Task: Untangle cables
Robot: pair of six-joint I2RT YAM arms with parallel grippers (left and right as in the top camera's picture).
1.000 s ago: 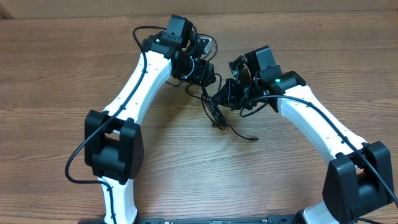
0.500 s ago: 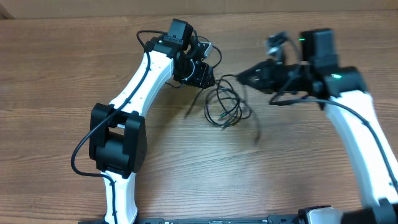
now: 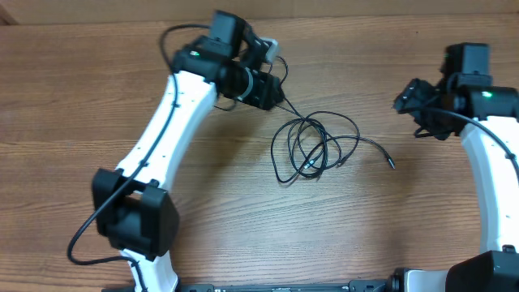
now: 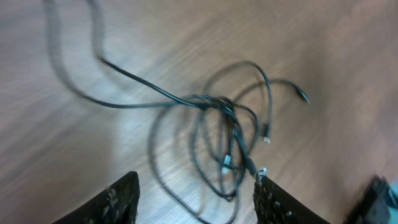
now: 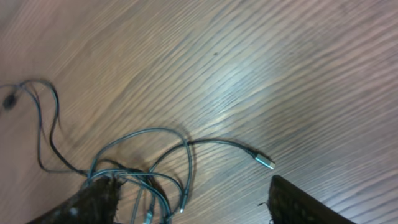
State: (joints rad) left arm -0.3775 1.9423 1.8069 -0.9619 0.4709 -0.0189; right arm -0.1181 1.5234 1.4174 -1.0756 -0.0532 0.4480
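Observation:
The cables (image 3: 306, 122) lie on the wooden table as loose black overlapping loops. One strand ends in a silvery plug tip (image 3: 391, 165) to the right, and another runs up-left to just under my left gripper (image 3: 276, 88). In the left wrist view, that gripper (image 4: 196, 186) is open above the table, with the blurred cables (image 4: 230, 118) lying ahead and nothing between its fingers. My right gripper (image 3: 405, 104) hangs well to the right of the loops. It is open (image 5: 193, 193) and empty, with the cables (image 5: 188, 155) and the plug tip (image 5: 264, 162) on the table below.
The wooden table (image 3: 97, 97) carries only the cables and both white arms. Thicker black wires run along the left arm (image 3: 174, 105) and the right arm (image 3: 486, 162). The table's far edge (image 3: 340, 12) runs along the top.
My right gripper has opened, let go of the cables and swung right. The tight bunch has spread into loose loops on the table. My left gripper rose slightly.

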